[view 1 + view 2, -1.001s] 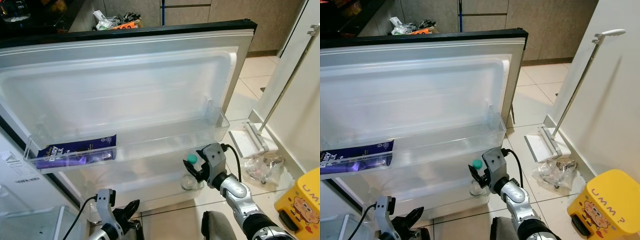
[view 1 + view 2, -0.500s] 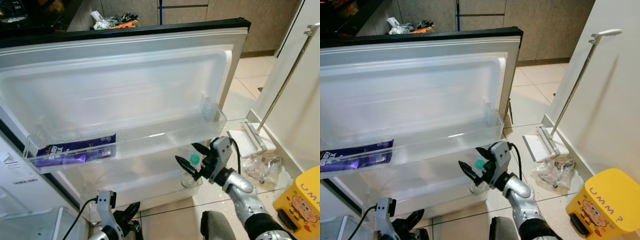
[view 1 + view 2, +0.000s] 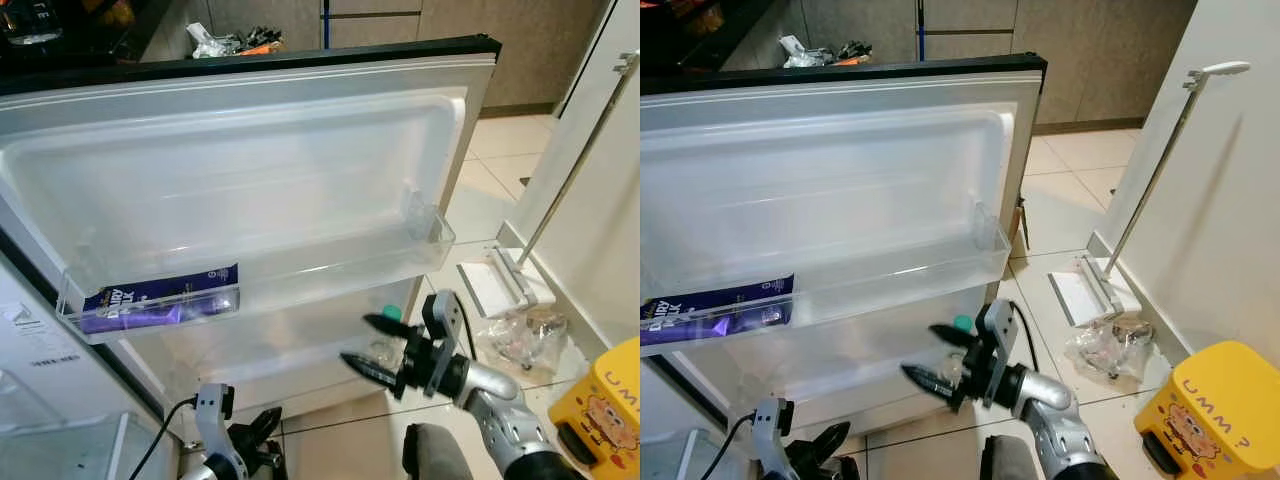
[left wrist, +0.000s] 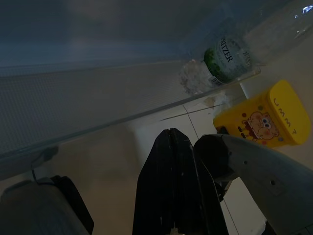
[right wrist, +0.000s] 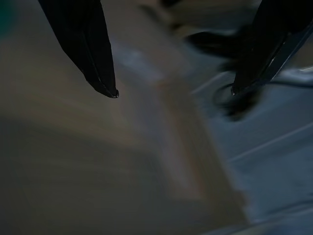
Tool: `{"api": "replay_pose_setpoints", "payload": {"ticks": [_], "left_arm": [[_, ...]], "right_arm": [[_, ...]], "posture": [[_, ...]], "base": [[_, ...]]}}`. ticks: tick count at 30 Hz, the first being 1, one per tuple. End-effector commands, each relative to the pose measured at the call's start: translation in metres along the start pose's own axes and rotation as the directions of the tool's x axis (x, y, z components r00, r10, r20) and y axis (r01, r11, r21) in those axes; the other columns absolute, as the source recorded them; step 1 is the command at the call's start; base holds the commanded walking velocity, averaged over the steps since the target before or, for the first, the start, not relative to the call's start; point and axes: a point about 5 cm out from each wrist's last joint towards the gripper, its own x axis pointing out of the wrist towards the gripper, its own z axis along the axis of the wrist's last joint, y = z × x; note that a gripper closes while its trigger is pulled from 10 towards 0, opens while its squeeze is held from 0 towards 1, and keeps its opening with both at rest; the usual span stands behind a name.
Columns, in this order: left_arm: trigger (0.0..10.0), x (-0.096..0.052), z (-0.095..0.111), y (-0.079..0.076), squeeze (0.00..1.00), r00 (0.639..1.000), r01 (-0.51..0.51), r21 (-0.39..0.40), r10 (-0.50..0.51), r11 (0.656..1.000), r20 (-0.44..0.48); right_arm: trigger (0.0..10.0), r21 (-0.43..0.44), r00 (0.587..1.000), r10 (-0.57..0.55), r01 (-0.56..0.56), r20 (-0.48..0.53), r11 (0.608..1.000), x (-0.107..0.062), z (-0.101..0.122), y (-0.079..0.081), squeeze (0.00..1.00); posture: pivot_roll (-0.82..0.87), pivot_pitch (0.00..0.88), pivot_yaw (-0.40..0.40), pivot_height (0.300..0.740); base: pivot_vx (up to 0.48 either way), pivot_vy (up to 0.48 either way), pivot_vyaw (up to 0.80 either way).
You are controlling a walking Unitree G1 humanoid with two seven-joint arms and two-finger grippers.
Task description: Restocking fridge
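Left pincer (image 3: 262, 428) low near the floor, fingers pressed together, below the fridge door (image 3: 250, 170). Right pincer (image 3: 372, 345) spread wide, empty, just in front of the door's lower shelf (image 3: 300, 365). Water bottle (image 4: 226, 55) with teal cap (image 3: 391, 313) stands at that shelf's right end, behind the pincer. Purple chocolate bar (image 3: 160, 302) lies at the upper shelf's (image 3: 340, 275) left end.

"UMM?" — yellow bin (image 3: 1205, 405)
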Motion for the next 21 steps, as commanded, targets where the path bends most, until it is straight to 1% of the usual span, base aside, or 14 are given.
{"api": "replay_pose_setpoints", "payload": {"ticks": [1,4,5,6,7,8,10,11,12,13,14,16,19,21], "left_arm": [[10.0,-0.002,-0.006,-0.002,0.0,1.0,0.01,-0.014,-0.01,1.0,-0.025],[10.0,-0.002,-0.007,-0.002,0.0,1.0,0.008,-0.015,-0.008,1.0,-0.026],[10.0,-0.003,-0.007,-0.001,0.0,1.0,0.003,-0.016,-0.004,1.0,-0.027],[10.0,-0.003,-0.007,-0.001,0.0,1.0,0.003,-0.016,-0.004,1.0,-0.027],[10.0,-0.003,-0.007,0.0,0.0,1.0,-0.004,-0.018,0.004,1.0,-0.03],[10.0,-0.003,-0.007,0.0,0.0,1.0,-0.004,-0.018,0.004,1.0,-0.03],[10.0,-0.004,-0.008,0.001,0.0,0.999,-0.021,-0.019,0.02,1.0,-0.034],[10.0,-0.006,-0.009,0.003,0.0,0.998,-0.048,-0.024,0.047,0.999,-0.039],[10.0,-0.006,-0.009,0.003,0.0,0.998,-0.048,-0.024,0.047,0.999,-0.039],[10.0,-0.008,-0.012,0.005,0.0,0.995,-0.09,-0.029,0.088,0.996,-0.05],[10.0,-0.008,-0.012,0.005,0.0,0.995,-0.09,-0.029,0.088,0.996,-0.05],[10.0,-0.013,-0.016,0.009,0.0,0.988,-0.145,-0.04,0.142,0.989,-0.067],[10.0,-0.015,-0.017,0.01,0.0,0.985,-0.159,-0.044,0.156,0.986,-0.073],[10.0,-0.023,-0.024,0.014,0.0,0.973,-0.216,-0.06,0.209,0.975,-0.098]], "right_arm": [[10.0,0.028,0.995,0.097,-0.097,-0.005,0.995,0.0,0.002,0.01,0.0],[10.0,0.039,0.992,0.129,-0.129,-0.01,0.991,0.0,0.002,0.013,0.0],[10.0,0.055,0.981,0.188,-0.185,-0.048,0.981,-0.002,-0.003,0.021,0.0],[10.0,0.055,0.981,0.188,-0.185,-0.048,0.981,-0.002,-0.003,0.021,0.0],[10.0,0.076,0.969,0.228,-0.221,-0.093,0.972,-0.005,-0.011,0.026,0.0],[10.0,0.076,0.969,0.228,-0.221,-0.093,0.972,-0.005,-0.011,0.026,0.0],[10.0,0.084,0.961,0.232,-0.221,-0.153,0.972,-0.008,-0.021,0.027,0.0],[10.0,0.07,0.954,0.195,-0.184,-0.227,0.98,-0.012,-0.032,0.025,0.0],[10.0,0.07,0.954,0.195,-0.184,-0.227,0.98,-0.012,-0.032,0.025,0.0],[10.0,0.057,0.949,0.091,-0.077,-0.302,0.995,-0.018,-0.044,0.016,0.0],[10.0,0.057,0.949,0.091,-0.077,-0.302,0.995,-0.018,-0.044,0.016,0.0],[10.0,0.045,0.92,-0.046,0.069,-0.389,0.997,-0.03,-0.061,0.005,0.0],[10.0,0.053,0.907,-0.079,0.111,-0.414,0.992,-0.035,-0.065,0.003,0.0],[10.0,0.117,0.871,-0.125,0.203,-0.476,0.972,-0.057,-0.083,0.005,0.0]], "posture": [[-0.09,0.024,-0.025,0.558],[-0.09,0.024,-0.025,0.558],[-0.09,0.024,-0.025,0.558],[-0.09,0.024,-0.025,0.558],[-0.09,0.024,-0.025,0.558],[-0.09,0.024,-0.025,0.558],[-0.09,0.023,-0.026,0.558],[-0.09,0.023,-0.026,0.558],[-0.09,0.023,-0.026,0.558],[-0.09,0.023,-0.026,0.558],[-0.09,0.023,-0.026,0.558],[-0.09,0.02,-0.027,0.558],[-0.09,0.02,-0.027,0.558],[-0.1,0.022,-0.027,0.558]], "base": [[0.0,0.0,0.0],[0.0,0.0,0.0],[0.0,0.0,0.0],[0.0,0.0,0.0],[0.0,0.0,0.0],[0.0,0.0,0.0],[0.0,0.0,0.0],[0.0,0.0,0.0],[0.0,0.0,0.0],[0.0,0.0,0.0],[0.0,0.0,0.0],[0.0,0.0,0.0],[0.0,0.0,0.0],[0.0,0.0,0.0]]}}
